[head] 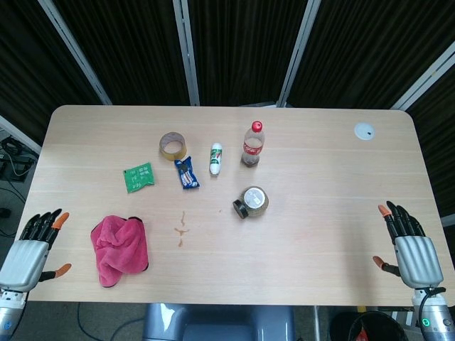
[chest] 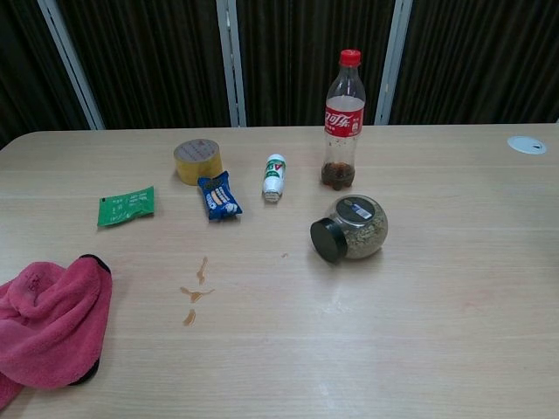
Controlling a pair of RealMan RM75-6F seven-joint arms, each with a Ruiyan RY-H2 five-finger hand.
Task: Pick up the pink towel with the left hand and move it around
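Observation:
The pink towel [head: 119,250] lies crumpled near the table's front left corner, and the chest view shows the pink towel [chest: 51,325] at its lower left edge. My left hand [head: 32,245] hovers at the table's left edge, just left of the towel, fingers spread and empty. My right hand [head: 407,242] hangs off the front right edge, also spread and holding nothing. Neither hand shows in the chest view.
On the table stand a cola bottle [head: 253,143], a jar on its side [head: 252,202], a white tube [head: 215,158], a blue packet [head: 187,172], a tape roll [head: 173,145] and a green packet [head: 138,177]. A brown spill [head: 182,229] marks the wood right of the towel.

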